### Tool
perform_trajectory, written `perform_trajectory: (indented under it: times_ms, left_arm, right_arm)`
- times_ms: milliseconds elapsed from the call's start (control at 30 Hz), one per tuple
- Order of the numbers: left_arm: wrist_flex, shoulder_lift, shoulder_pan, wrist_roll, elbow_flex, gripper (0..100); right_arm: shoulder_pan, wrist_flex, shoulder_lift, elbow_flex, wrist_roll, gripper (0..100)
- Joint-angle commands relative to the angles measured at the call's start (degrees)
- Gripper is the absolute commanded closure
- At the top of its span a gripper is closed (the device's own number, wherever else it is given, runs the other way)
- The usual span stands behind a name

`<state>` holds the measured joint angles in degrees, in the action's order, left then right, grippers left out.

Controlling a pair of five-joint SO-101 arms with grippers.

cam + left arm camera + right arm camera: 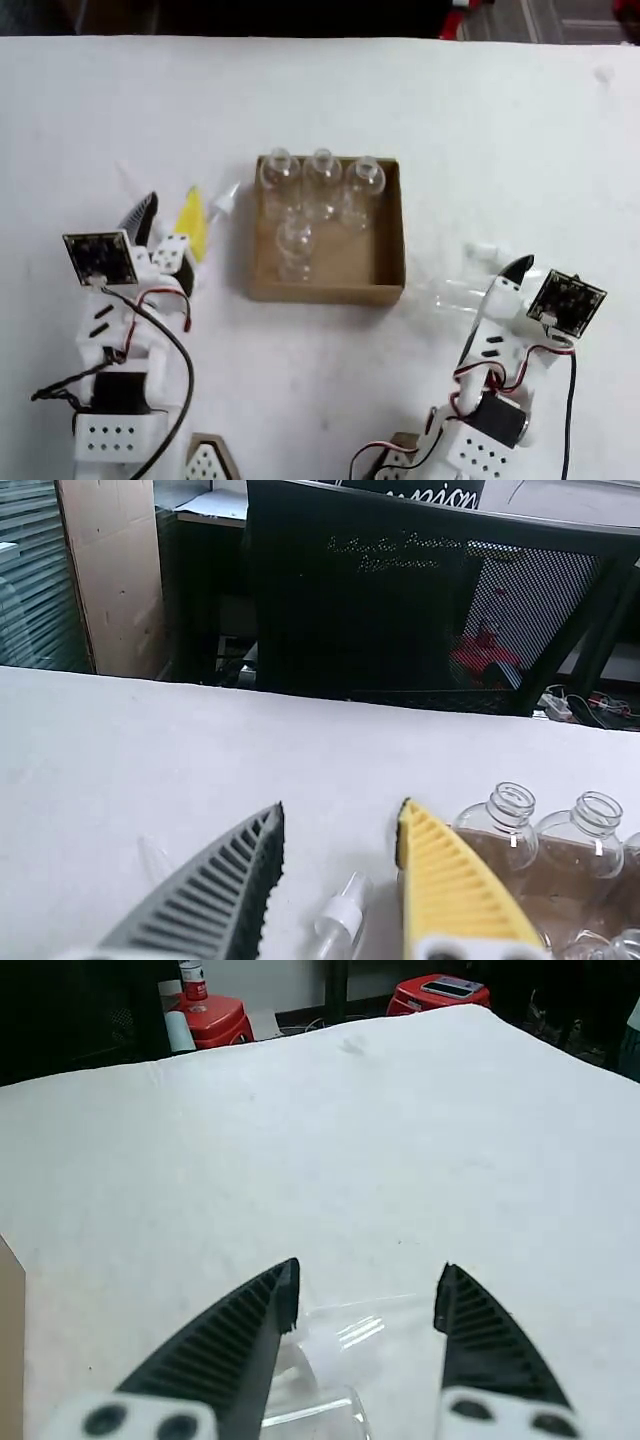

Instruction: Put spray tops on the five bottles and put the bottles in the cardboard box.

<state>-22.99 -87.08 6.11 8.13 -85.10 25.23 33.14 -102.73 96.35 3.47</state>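
Observation:
The cardboard box (390, 245) stands mid-table and holds several clear bottles (322, 178) with open necks, also seen in the left wrist view (510, 815). A white spray top (222, 200) lies on the table just left of the box. My left gripper (170, 200) is open beside it, and the spray top (340, 915) lies between its grey and yellow fingers. Right of the box a clear bottle (450, 292) lies on its side. My right gripper (500, 262) is open over it, and a white spray top lies beside the bottle, below its black fingers.
A small clear piece (125, 178) lies on the table left of the left gripper. The white table stretches bare behind the box and to the far right. A black chair (420, 600) stands beyond the table's far edge.

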Motion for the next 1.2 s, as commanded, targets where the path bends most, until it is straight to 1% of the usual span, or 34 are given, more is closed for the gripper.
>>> perform_trajectory:
  times_ms: [0,100,167,233,333,467,700,733,767,833,867,933,1033,1067,1100,1167]
  left_arm:
    - [1.58,-0.75,0.31,-0.09,0.79,83]
    - [1.58,-0.75,0.48,-0.09,0.7,83]
    - [1.58,-0.75,0.48,-0.09,0.7,83]
    - [1.58,-0.75,0.48,-0.09,0.7,83]
    - [1.58,-0.75,0.4,-0.09,0.7,83]
    - [1.58,-0.75,0.31,-0.09,0.7,83]
    - [1.58,-0.75,0.75,-0.09,0.97,83]
    - [1.58,-0.75,0.84,-0.09,0.97,83]
    - [1.58,-0.75,0.84,-0.44,1.05,86]
    - [1.58,-0.92,2.15,-0.53,1.93,95]
    - [1.23,-1.1,3.47,-0.53,2.99,99]
    - [0.97,-2.07,7.25,-0.09,5.01,96]
    - [-1.23,-4.35,11.74,0.0,8.26,98]
    - [-2.2,-5.23,12.0,-0.35,9.49,98]
    - [-3.43,-6.02,12.0,-0.44,10.81,98]
    - [-6.24,-7.6,12.0,-0.62,13.54,98]
  right_arm:
    - [0.4,0.31,-0.22,0.44,0.09,80.0]
    - [0.4,0.4,-0.13,0.44,0.09,80.0]
    - [0.22,3.47,-0.13,0.44,0.09,80.8]
    - [0.13,4.62,-0.57,0.44,0.18,86.5]
    - [0.4,3.65,-0.48,0.44,0.26,99.5]
    - [0.4,3.47,-0.48,0.44,0.26,90.8]
    - [0.4,3.56,-0.31,0.44,0.09,81.6]
    - [0.31,3.91,-0.13,0.44,0.18,82.3]
    - [0.22,4.09,-0.13,0.44,0.18,85.2]
    - [0.22,4.0,-0.13,0.44,0.18,96.7]
    - [0.22,3.91,-0.4,0.44,0.18,99.7]
    - [0.22,3.91,-0.4,0.44,0.18,92.7]
    - [0.22,3.91,-0.22,0.44,-0.09,84.2]
    - [0.13,4.26,-0.13,0.44,-0.09,83.7]
    - [0.13,4.26,-0.13,0.44,0.09,85.4]
    - [0.13,4.18,-0.13,0.44,0.09,93.7]
